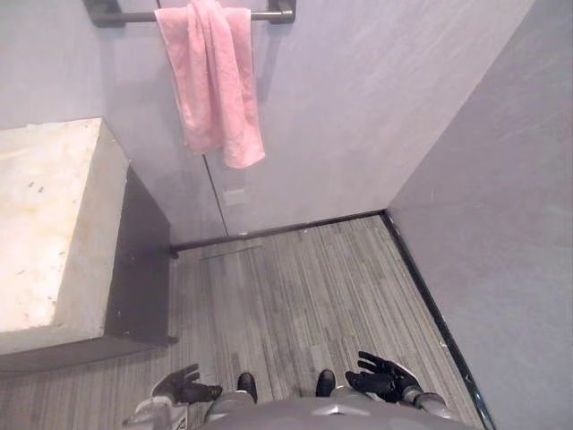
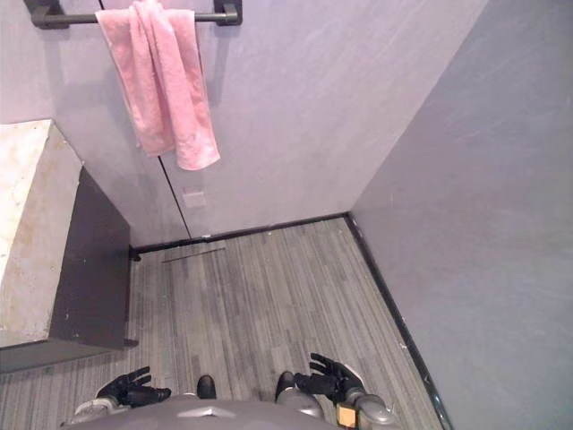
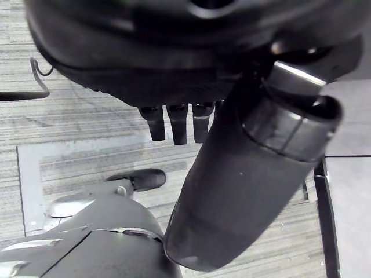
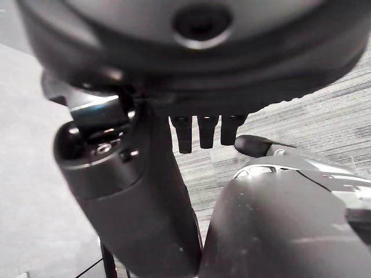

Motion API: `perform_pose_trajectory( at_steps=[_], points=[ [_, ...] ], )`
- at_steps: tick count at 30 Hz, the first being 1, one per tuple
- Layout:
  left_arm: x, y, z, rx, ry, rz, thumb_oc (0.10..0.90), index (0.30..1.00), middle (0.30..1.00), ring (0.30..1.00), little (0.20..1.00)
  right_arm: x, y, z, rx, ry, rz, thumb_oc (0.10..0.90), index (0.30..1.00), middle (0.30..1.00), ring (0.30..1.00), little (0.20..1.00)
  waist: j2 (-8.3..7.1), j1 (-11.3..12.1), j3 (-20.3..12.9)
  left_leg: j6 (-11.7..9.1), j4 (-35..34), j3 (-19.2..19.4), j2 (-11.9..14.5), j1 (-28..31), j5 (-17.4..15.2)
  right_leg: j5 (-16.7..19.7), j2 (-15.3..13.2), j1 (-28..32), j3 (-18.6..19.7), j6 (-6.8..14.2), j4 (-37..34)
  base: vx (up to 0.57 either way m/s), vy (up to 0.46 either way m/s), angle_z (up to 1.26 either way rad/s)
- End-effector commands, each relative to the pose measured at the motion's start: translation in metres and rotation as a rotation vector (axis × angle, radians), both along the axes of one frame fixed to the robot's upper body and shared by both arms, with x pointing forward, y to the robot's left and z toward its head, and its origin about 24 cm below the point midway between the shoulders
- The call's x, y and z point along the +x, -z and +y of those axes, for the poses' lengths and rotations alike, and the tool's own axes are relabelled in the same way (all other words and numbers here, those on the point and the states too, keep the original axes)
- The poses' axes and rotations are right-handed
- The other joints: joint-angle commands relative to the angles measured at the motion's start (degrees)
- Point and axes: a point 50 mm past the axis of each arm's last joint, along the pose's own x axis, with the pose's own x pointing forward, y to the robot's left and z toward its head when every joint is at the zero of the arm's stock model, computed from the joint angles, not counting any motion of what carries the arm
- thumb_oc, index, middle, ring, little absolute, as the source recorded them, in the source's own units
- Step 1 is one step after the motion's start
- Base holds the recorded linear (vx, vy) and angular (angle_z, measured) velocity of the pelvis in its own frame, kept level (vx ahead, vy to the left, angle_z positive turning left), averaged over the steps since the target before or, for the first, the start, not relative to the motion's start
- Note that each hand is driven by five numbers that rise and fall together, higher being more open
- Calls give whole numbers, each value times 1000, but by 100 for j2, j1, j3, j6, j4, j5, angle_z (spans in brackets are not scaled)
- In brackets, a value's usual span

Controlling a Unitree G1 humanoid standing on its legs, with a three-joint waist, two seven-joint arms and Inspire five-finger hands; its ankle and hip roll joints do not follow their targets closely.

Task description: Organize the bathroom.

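1. While both arms hang low at the near edge of the head views, the left hand [image 1: 183, 387] has its fingers [image 3: 177, 123] straight and relaxed, spread wide, holding nothing.
2. The right hand [image 1: 385, 376] is the same: fingers [image 4: 207, 130] loose and slightly fanned, empty, out over the floor.
3. Below and between the hands lies the floor [image 1: 295, 296], grey boards laid in narrow strips, running up to a dark skirting strip [image 1: 277, 230] at the foot of the wall.
4. To the left stands a worktop [image 1: 45, 224] with a pale, speckled stone top and a dark cabinet side [image 1: 139, 269] beneath it, well apart from either hand.
5. Farther out, high on the grey wall [image 1: 358, 107] ahead, a dark towel rail [image 1: 269, 13] is fixed level.
6. A pink towel [image 1: 215, 90] is draped over that rail, bunched a little at the top and hanging down against the wall, its lower edge uneven.
7. A second grey wall [image 1: 510, 242] closes the corner on the right.
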Motion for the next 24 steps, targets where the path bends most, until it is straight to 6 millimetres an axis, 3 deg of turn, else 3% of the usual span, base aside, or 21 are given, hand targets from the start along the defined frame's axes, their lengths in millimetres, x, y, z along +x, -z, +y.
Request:
perform_pose_trajectory(
  at_steps=[1,24],
  points=[
    [-5,9,-20,-38,39,57,800,900,900,900,900,-1,-3,-18,-41,-12,13,800,900,900,900,900,361,-43,-144,-295,260,-203,140,43,-522,-746,150,-6,-106,440,493,0,0,0],
    [-5,9,-22,-44,40,55,800,900,900,900,900,-1,-1,-14,-29,-8,22,800,900,900,900,900,367,-70,-156,-275,244,-170,117,50,-526,-733,137,-19,-72,461,499,0,0,0]
  ],
)
